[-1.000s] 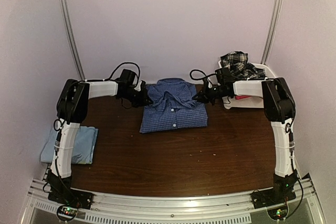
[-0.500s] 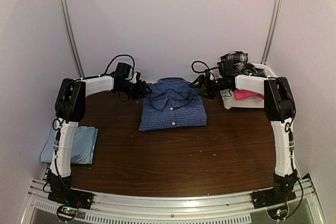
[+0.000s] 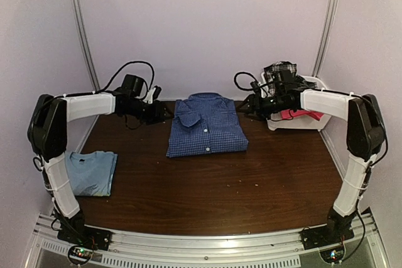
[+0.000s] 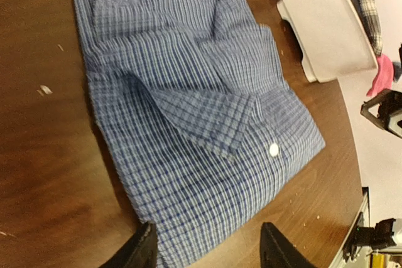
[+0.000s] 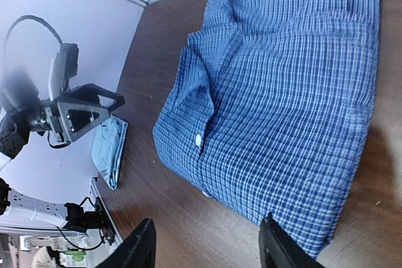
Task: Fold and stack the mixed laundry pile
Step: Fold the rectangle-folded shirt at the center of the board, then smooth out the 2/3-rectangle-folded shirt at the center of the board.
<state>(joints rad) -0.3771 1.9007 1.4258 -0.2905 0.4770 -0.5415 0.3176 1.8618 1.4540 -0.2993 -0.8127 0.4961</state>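
The blue small-check button shirt (image 3: 207,127) lies folded flat at the back middle of the table, collar toward the wall; it also fills the left wrist view (image 4: 188,111) and the right wrist view (image 5: 282,105). My left gripper (image 3: 164,113) (image 4: 207,248) hovers open just off the shirt's left side, nothing between its fingers. On the shirt's right side my right gripper (image 3: 247,106) (image 5: 207,243) is open and empty too. A folded light blue T-shirt (image 3: 91,172) (image 5: 108,149) rests at the table's left edge. The black-white plaid piece (image 3: 282,72) and the hot pink piece (image 3: 300,114) sit in the basket.
A white plastic basket (image 3: 295,123) (image 4: 326,29) stands at the back right, just behind my right gripper. Bare dark wood table (image 3: 213,186) stretches in front of the shirt. Walls close in on the left, back and right.
Both grippers have opened, let go of the shirt's shoulders and drawn back outward to either side. The arms swung out wider. The shirt's collar end now lies flat.
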